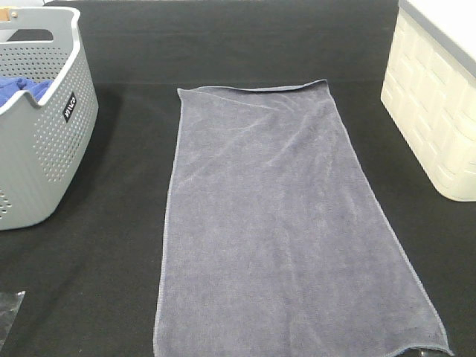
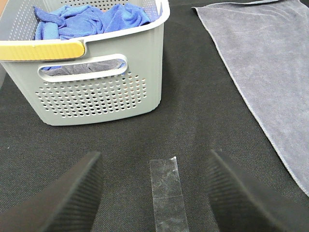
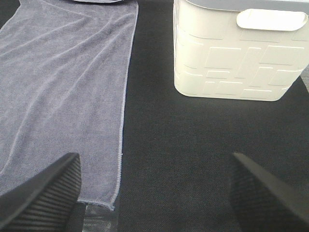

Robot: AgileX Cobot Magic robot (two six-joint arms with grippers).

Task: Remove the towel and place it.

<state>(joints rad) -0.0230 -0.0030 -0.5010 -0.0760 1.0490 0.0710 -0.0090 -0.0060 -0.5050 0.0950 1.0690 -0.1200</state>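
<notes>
The slate-grey towel lies spread flat and lengthwise down the middle of the black table, its stitched hem visible all round. The left wrist view catches its long edge; the right wrist view shows its near corner. My left gripper hovers open above the black cloth, between the grey basket and the towel, with nothing between its fingers. My right gripper is open too, empty, just off the towel's near corner on the cream bin's side. Neither gripper shows in the exterior high view.
A grey perforated basket with a yellow handle grip stands at the left, holding a bright blue cloth. A cream bin stands at the right. A strip of clear tape lies below the left gripper.
</notes>
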